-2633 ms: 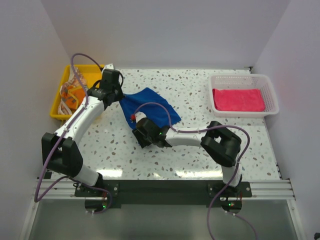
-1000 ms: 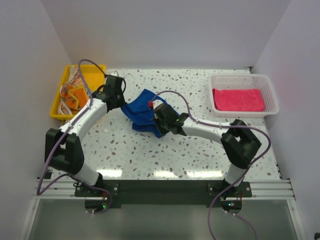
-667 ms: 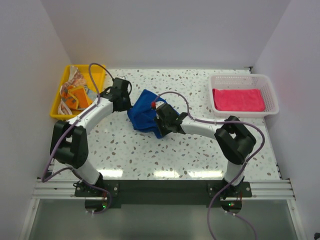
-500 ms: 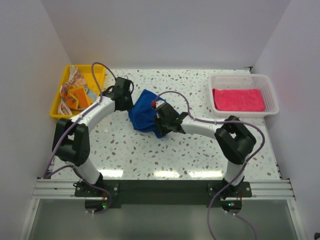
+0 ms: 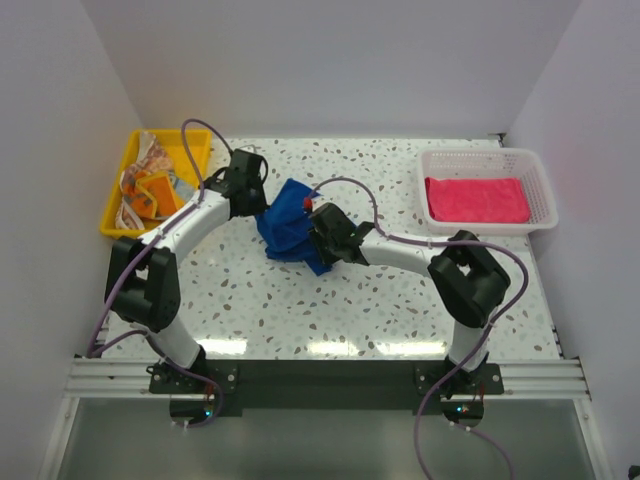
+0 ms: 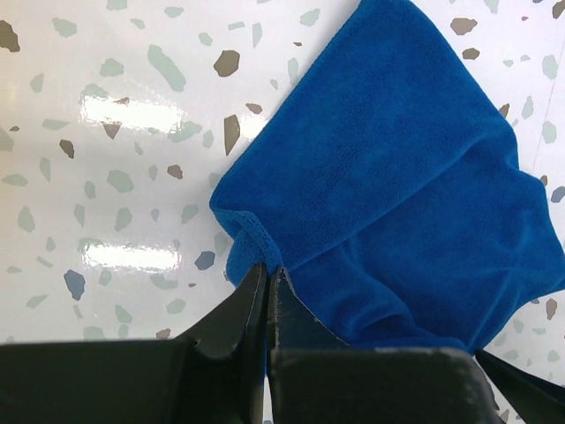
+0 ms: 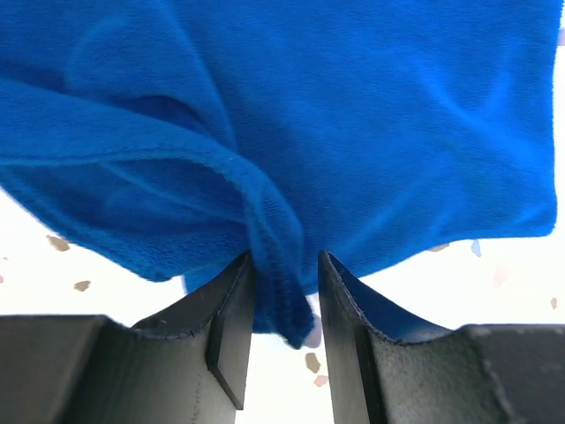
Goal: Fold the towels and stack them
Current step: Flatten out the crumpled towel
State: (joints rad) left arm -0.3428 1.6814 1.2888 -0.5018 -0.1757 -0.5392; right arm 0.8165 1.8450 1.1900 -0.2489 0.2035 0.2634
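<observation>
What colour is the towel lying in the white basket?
The towel is plain hot pink; top external view.

Logged orange cloth towels (image 5: 146, 190) in yellow plastic tray (image 5: 109, 226) left, pink cloth towel (image 5: 477, 199) in white mesh basket (image 5: 541, 192) right, blue cloth towel (image 5: 289, 226) between.

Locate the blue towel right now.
In the top view, the blue towel lies bunched mid-table, left of centre, between the left gripper and right gripper.
</observation>
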